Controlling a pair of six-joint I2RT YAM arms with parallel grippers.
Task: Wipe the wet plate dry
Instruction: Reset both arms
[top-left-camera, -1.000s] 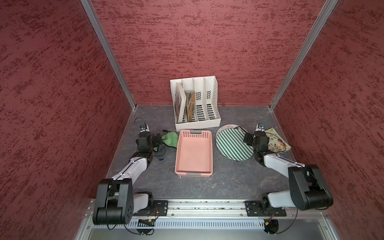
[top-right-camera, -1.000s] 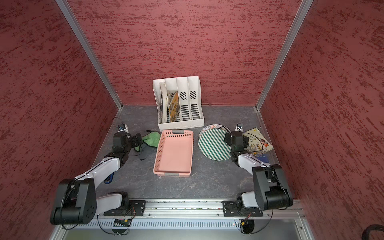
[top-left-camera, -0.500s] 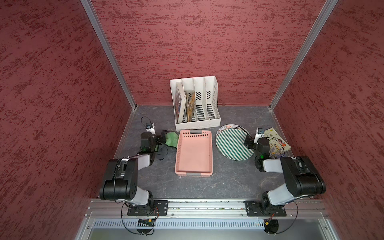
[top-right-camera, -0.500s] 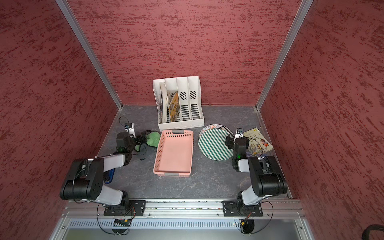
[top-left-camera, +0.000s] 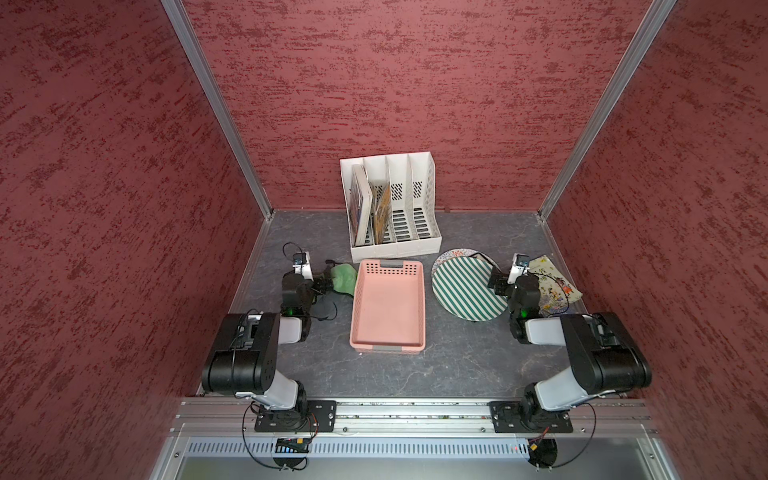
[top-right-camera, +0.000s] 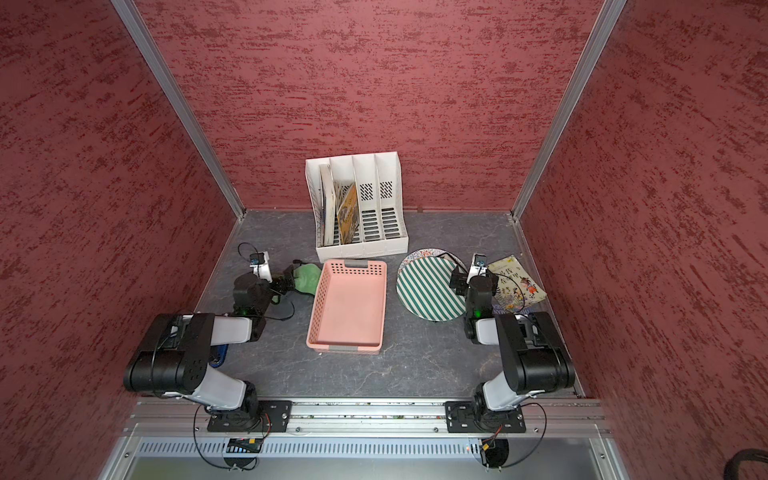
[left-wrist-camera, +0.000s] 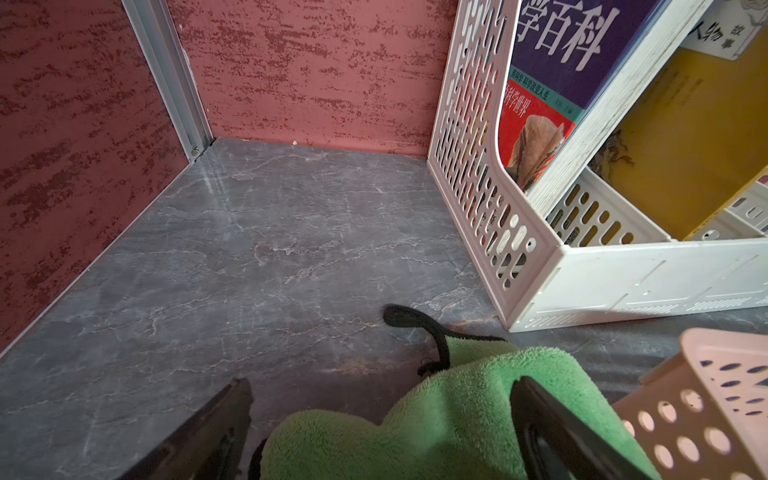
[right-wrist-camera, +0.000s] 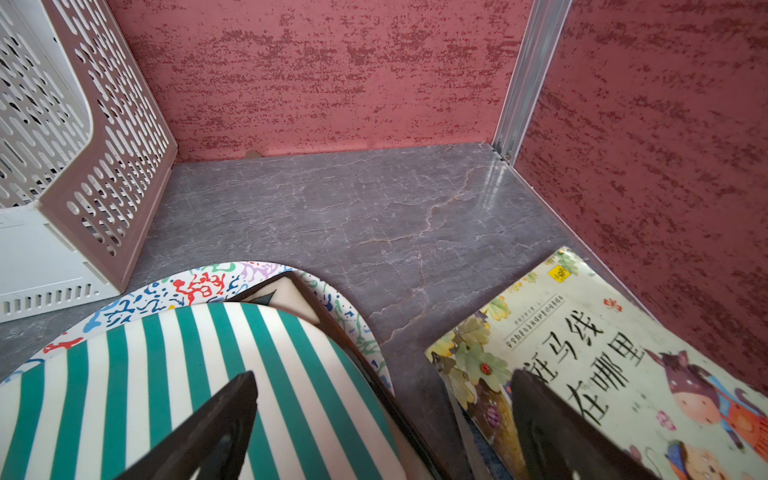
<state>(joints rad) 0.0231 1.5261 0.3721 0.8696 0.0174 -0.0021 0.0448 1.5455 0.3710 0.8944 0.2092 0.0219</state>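
Note:
A green-and-white striped plate (top-left-camera: 465, 286) (top-right-camera: 428, 291) (right-wrist-camera: 166, 374) tops a small stack right of the basket. Under it are a dark-rimmed plate and a colourfully patterned plate (right-wrist-camera: 199, 286). A fluffy green cloth (top-left-camera: 343, 279) (top-right-camera: 307, 277) (left-wrist-camera: 449, 415) lies crumpled left of the basket. My left gripper (top-left-camera: 322, 284) (top-right-camera: 289, 282) (left-wrist-camera: 382, 386) is open and low, with the cloth lying between its fingers. My right gripper (top-left-camera: 496, 282) (top-right-camera: 457, 282) (right-wrist-camera: 384, 377) is open at the stack's right rim, one finger over the stripes and one over a book.
A pink perforated basket (top-left-camera: 388, 303) sits mid-table. A white file rack (top-left-camera: 392, 208) holding books stands at the back. A children's book (top-left-camera: 552, 282) (right-wrist-camera: 602, 353) lies by the right wall. A blue object (top-right-camera: 220, 353) peeks from under the left arm.
Both arms have folded, their elbows moving forward towards the back wall, while the wrists stayed near the cloth and the plate. Both grippers remain open.

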